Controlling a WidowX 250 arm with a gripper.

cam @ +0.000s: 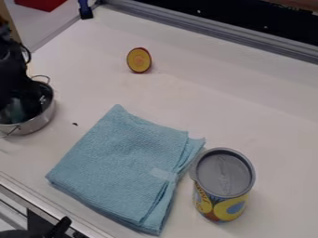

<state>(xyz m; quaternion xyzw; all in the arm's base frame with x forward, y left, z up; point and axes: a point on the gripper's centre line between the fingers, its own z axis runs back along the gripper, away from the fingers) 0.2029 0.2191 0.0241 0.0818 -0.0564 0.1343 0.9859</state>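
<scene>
Camera view: the end effector (18, 106) hangs at the left edge, low over the metal pot (40, 121), its lower part within the rim as seen from here; contact with the pot is not clear.
End effector state: I cannot tell whether it is apart, together or clamped on something; the dark shapes inside the pot hide that.
Pot from end effector: directly below and around its lower part, so the two overlap in view, with the curved wall bulging out on the right.
Pot axis: round and upright, with no long side; its two wire handles lie roughly on a line running from the near side of the end effector to the far side.
Pot looks: silvery, shiny, open at the top, with a dark greenish shape inside that I cannot name.
Blue cloth (121, 162): right of the end effector and nearer the camera, folded flat in layers on the white counter (267, 111).
Can (223, 207): farther right than the cloth and just beside it, upright, with a grey top and a yellow and blue label.
Yellow disc (139, 60): right of the end effector and farther from the camera, red-rimmed, its round face toward the camera.
</scene>
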